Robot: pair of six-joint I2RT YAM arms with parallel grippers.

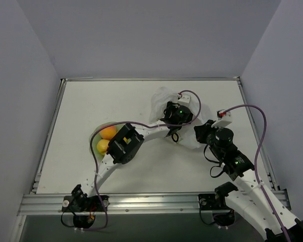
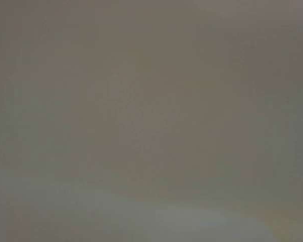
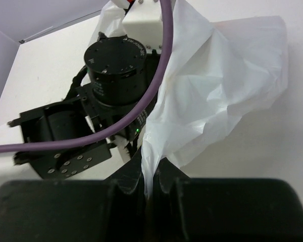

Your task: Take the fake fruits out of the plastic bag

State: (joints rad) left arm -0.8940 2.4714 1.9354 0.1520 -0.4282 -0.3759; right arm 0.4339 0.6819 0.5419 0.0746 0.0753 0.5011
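**Location.** The plastic bag (image 1: 161,98) is lying on the desk (image 1: 91,101) right of centre. It is well apart from the pale green bowl (image 1: 93,142) on the left. Two fake fruits (image 1: 108,133) are sitting in the bowl, the orange one just beyond the yellow one (image 1: 102,146). No other fruit is showing, because the bag's film is hiding whatever is inside.

**Pincer state.** The right pincer (image 3: 150,177) is clamping a fold of the bag's right edge, with its fingers (image 3: 129,176) pressed together on the film. The left arm's wrist (image 1: 175,113) is sitting in the bag's opening. The film is covering the left pincer and the left wrist view is giving only a grey blur, so I cannot tell whether it is apart or together.

**Handling.** The bag is appearing thin, soft and crinkled, so it is probably very light and without stiffness. It is likely to lift or slide with any pull unless it is pinned. A gathered edge, as the right pincer is gripping now, is the sound place to hold it. The fruits are looking smooth, round and glossy, so they are probably light, rigid and slippery and liable to roll or pop out of a pinch. Each one is best taken across its widest part, centred between the fingers.

**Markings.** No brand, label or writing is legible in any view. Only a green indicator light (image 3: 137,130) is showing on the left arm.
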